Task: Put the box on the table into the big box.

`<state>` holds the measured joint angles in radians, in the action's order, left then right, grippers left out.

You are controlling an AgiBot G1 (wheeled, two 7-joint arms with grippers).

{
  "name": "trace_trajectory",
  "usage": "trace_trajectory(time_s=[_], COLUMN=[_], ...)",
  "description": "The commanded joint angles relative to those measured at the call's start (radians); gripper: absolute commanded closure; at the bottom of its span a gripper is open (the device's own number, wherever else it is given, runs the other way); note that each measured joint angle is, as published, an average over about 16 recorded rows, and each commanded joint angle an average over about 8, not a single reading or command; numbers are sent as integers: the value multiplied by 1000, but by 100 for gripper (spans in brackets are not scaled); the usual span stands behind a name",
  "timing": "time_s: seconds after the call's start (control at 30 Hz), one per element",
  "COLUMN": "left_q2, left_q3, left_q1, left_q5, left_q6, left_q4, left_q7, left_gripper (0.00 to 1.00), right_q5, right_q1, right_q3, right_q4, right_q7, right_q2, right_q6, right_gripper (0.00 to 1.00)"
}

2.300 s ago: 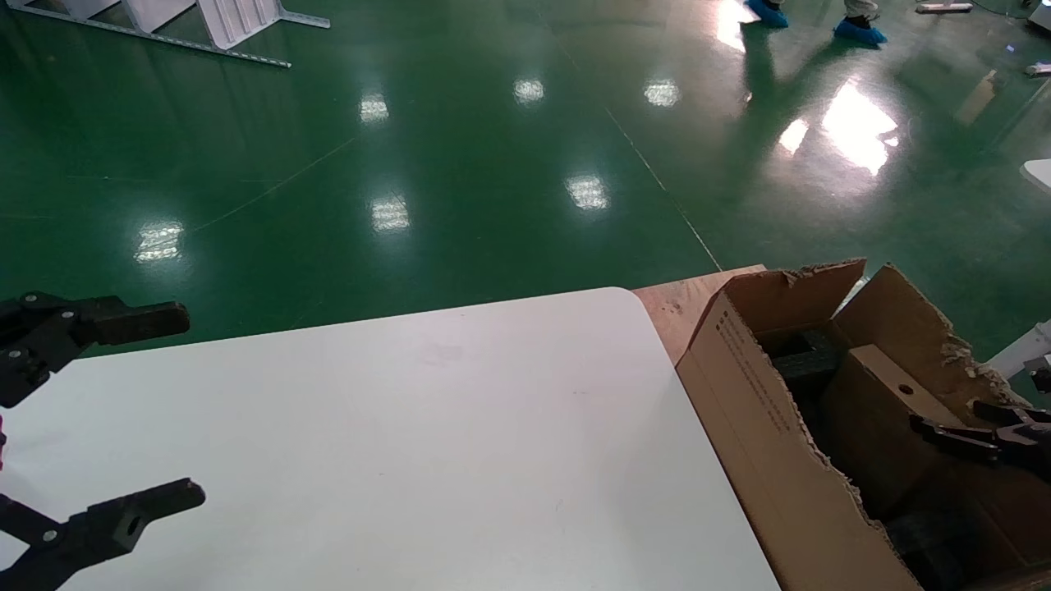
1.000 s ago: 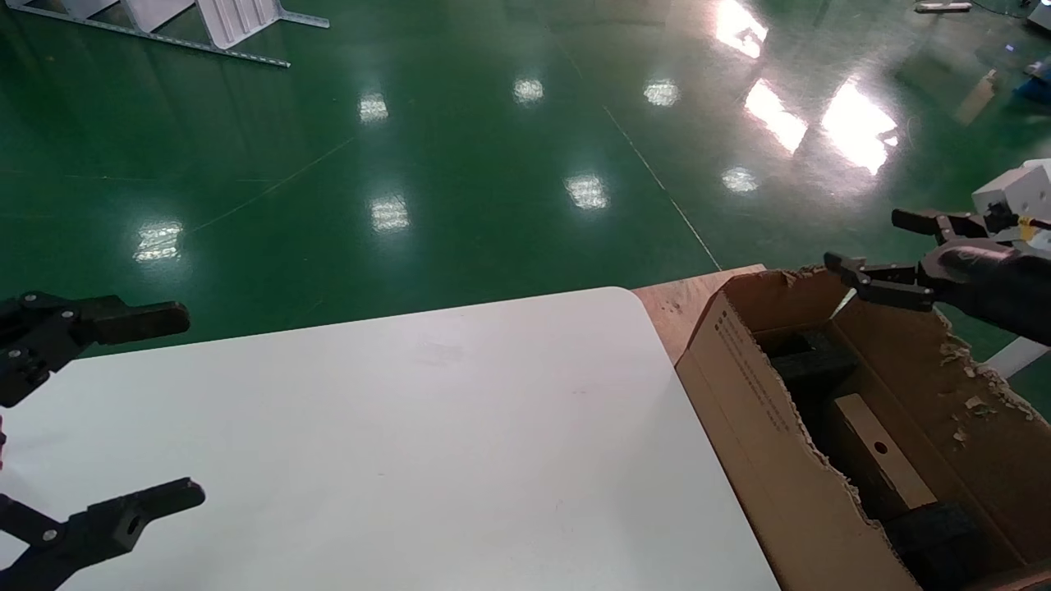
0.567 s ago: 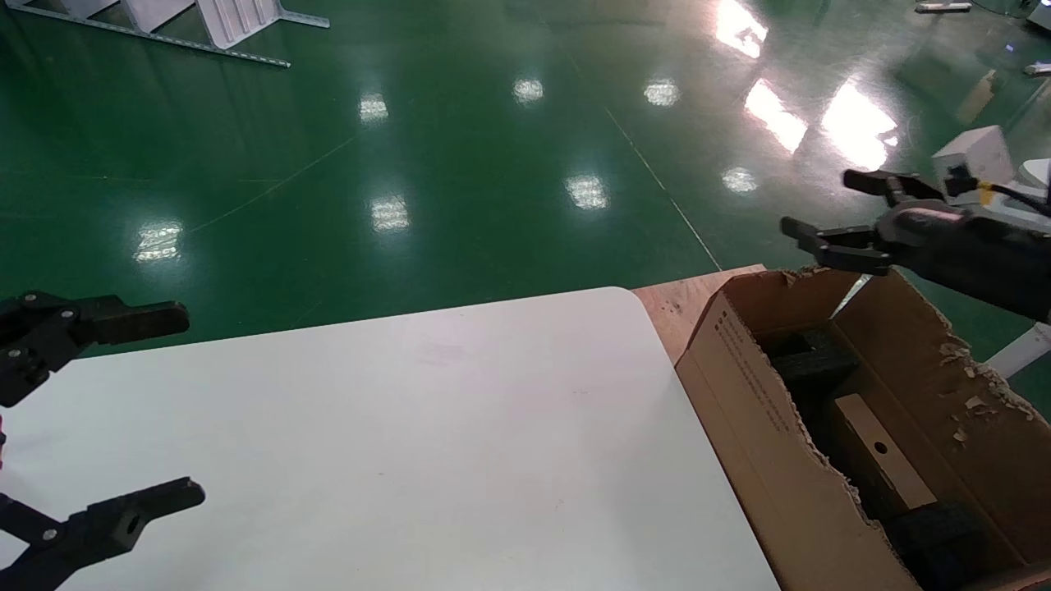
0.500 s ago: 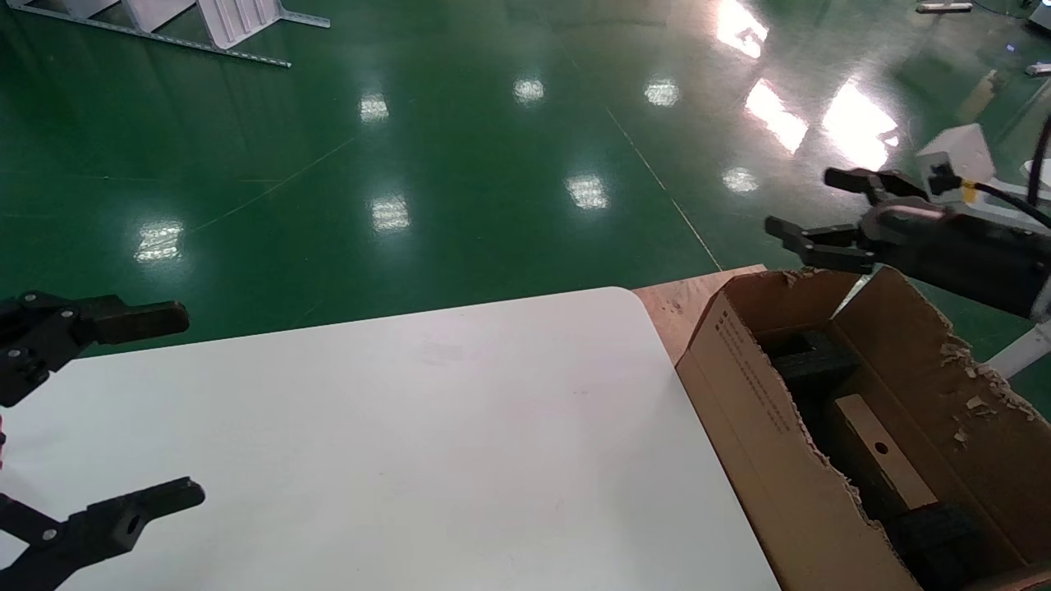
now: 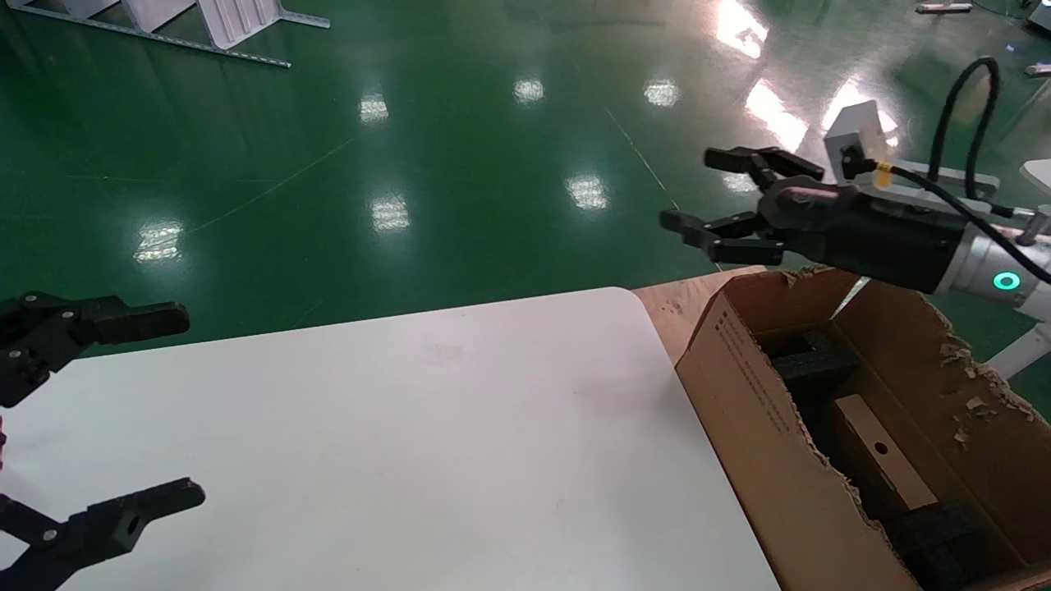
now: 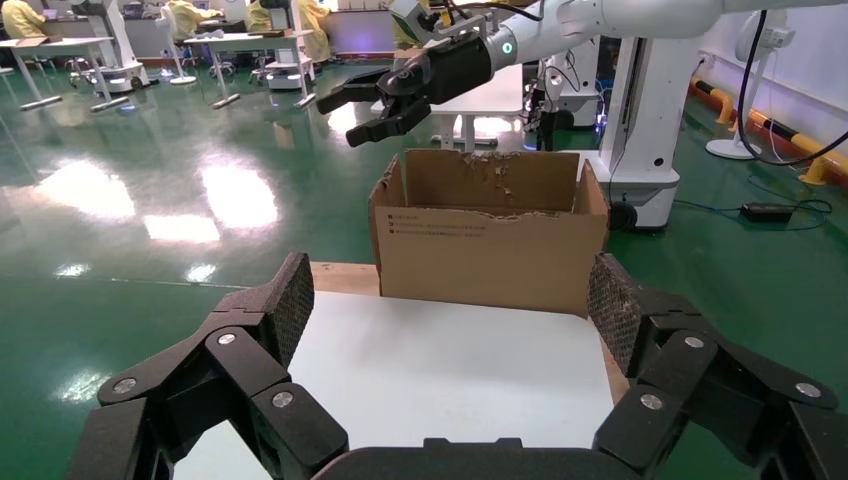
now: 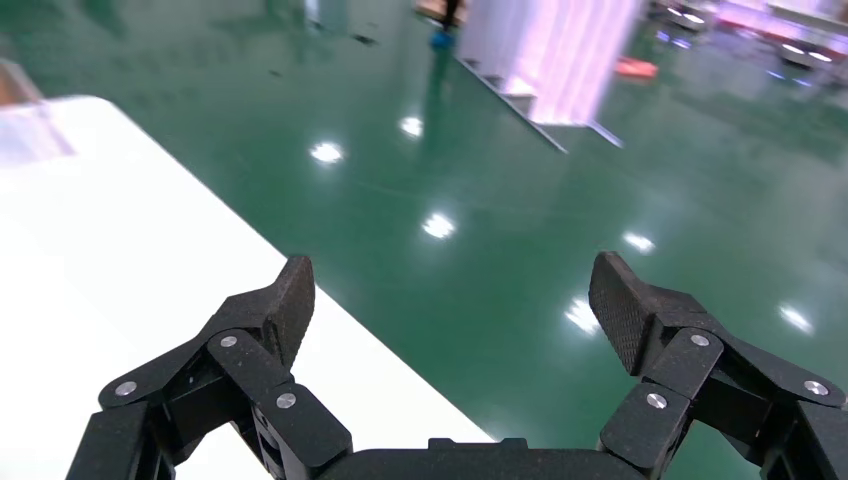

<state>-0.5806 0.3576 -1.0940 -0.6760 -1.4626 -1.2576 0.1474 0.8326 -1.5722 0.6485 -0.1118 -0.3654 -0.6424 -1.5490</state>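
Since a couple of seconds back: right claw has come up out of the big box, swung toward the upper middle of the head frame, and left the box behind inside. Half a second ago it sat farther right, nearer the carton's back flap.

Right claw now: fingers spread wide, nothing between them, hanging in open air above and just past the carton's far left corner. Its wrist camera looks over green floor and the table edge only.

Box: lies low in the big box, lower right of the head frame, holed face up, between black foam blocks, one toward the back and one toward the front.

Left claw: parked at the lower left edge of the frame over the table, fingers wide apart, empty.

Step in hand, as I judge it: placing is done; this is the retreat. Nothing remains on the tabletop to fetch. Next move calls only for bringing the right arm to rest.

Edges and room: the carton's near wall is ragged and torn, its far flaps stand up under the right forearm, so any drop of the arm risks snagging cardboard. Room is free above the carton and over the table's rounded corner.
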Motion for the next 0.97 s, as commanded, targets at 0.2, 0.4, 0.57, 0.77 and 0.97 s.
trace_trajectory(time_s=[0.2,0.4,0.57,0.77,0.97], left_q2=[0,0,0,0,0], left_q3=[0,0,0,0,0], left_q1=[0,0,0,0,0], left_q5=[0,0,0,0,0], left_q6=[0,0,0,0,0], left_q4=[0,0,0,0,0], left_q7=[0,0,0,0,0], left_gripper=[0,0,0,0,0], right_q5=[-22,-40,-56,-75,-89], right_q1=[106,197,273,364,432], right_q3=[-79,-146,-202,-270,-320], right_q4=[-251,-465,-643,-857,-1018], right_q7=[118,219,303,404,480], right_q2=[7,12,17,23,27], right_q6=[11,21,29,39,46], right_gripper=[0,0,0,0,0])
